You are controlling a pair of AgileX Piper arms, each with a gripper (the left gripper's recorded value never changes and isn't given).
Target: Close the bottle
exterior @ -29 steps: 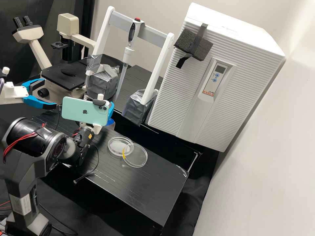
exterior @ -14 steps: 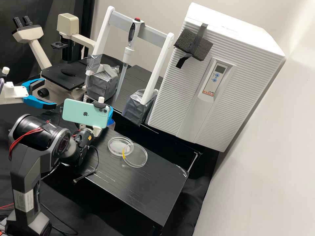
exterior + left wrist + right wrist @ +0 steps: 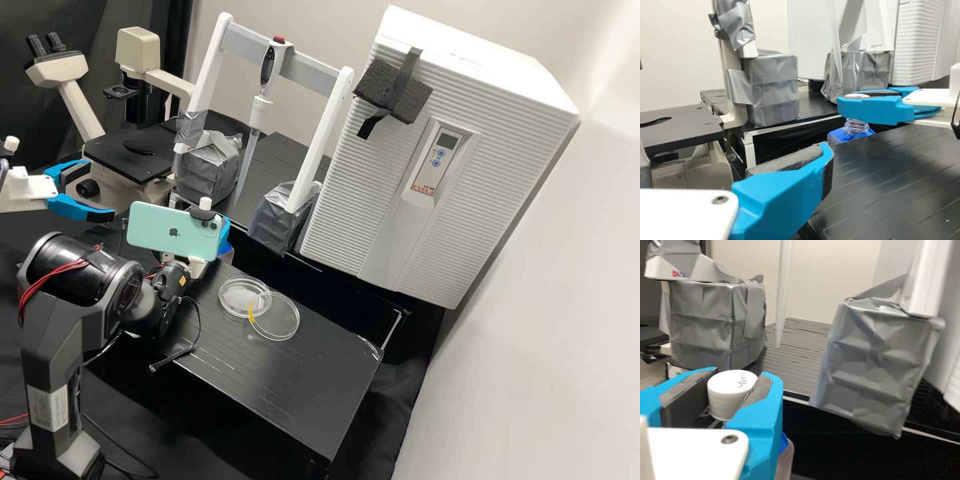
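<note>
This is a laboratory. A microscope (image 3: 120,177) with twin eyepieces stands at the back of a black bench (image 3: 293,380), and a pipette (image 3: 259,113) hangs from the crossbar of a white stand (image 3: 320,133) whose feet are wrapped in grey tape. Beside the stand sits a large white ribbed machine (image 3: 413,200) with a small screen and buttons (image 3: 440,157) on its front. Two clear round dishes (image 3: 275,320) lie overlapping on the bench, near a dark grey robot arm (image 3: 73,293).
</note>
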